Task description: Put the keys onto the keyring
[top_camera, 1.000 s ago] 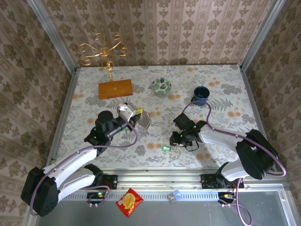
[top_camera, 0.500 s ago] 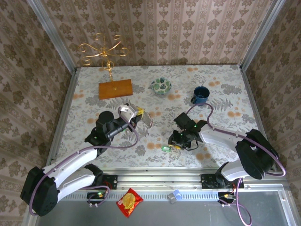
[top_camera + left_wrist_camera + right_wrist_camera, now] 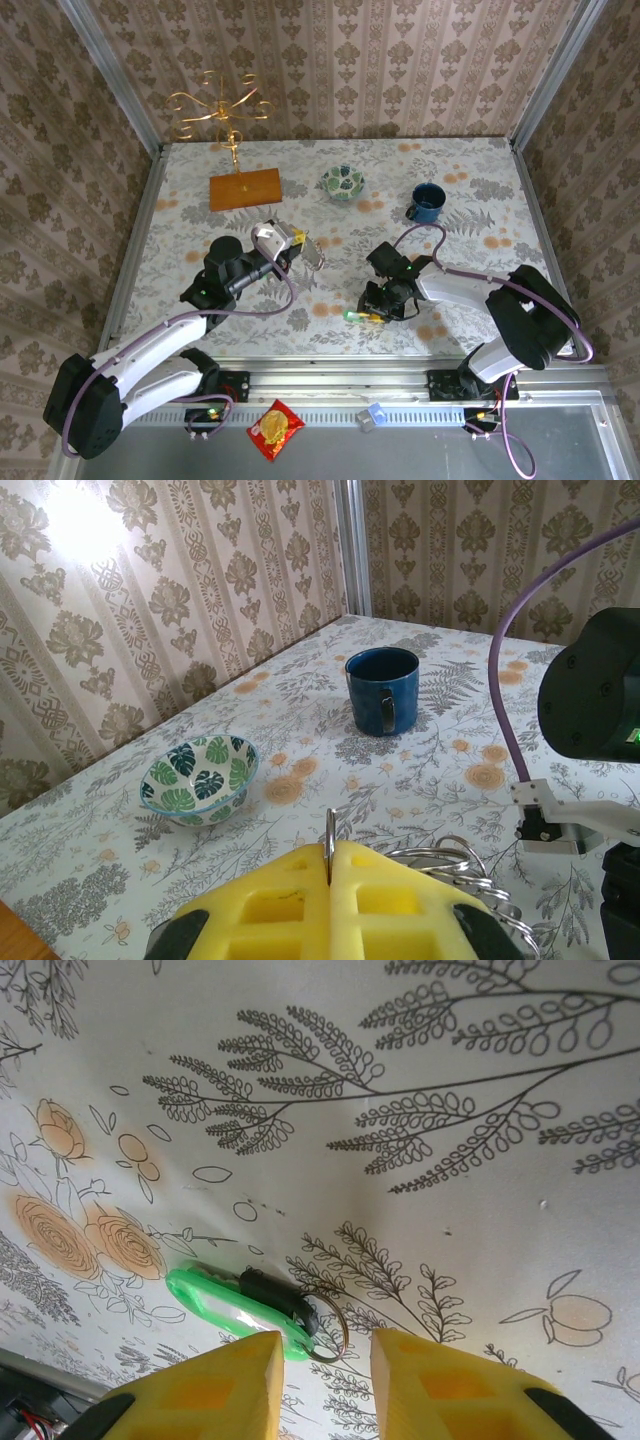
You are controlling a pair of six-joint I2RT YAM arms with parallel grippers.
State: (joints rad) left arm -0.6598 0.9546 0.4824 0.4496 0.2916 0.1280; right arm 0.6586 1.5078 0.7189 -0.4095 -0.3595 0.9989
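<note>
**Progress.** The task is at an early stage: no key is on the keyring yet.

- The left pincer is raised above the middle of the surface. Its yellow fingers are pressed together on the thin keyring, which the left wrist view shows edge-on between the pads.
- The right pincer is down at the surface near its front edge, well apart from the keyring.
- In the right wrist view the right pincer is partly open and holds nothing.
- A green-headed key lies flat just ahead of the fingertips, its small ring end at the mouth of the gap.

**Outstanding, in my judgement.** This key must be gripped, lifted, carried to the keyring and threaded on. The same goes for any other key.

**Count.**
- Pincers: two.
- Keyring: one.
- Green-headed keys: one seen; I cannot find a second.
- Blue mug: one.
- Patterned bowl: one.
- Gold wire stand: one.
- Wooden board: one.
- Snack packet: one, lying off the surface by the arm bases.
</note>
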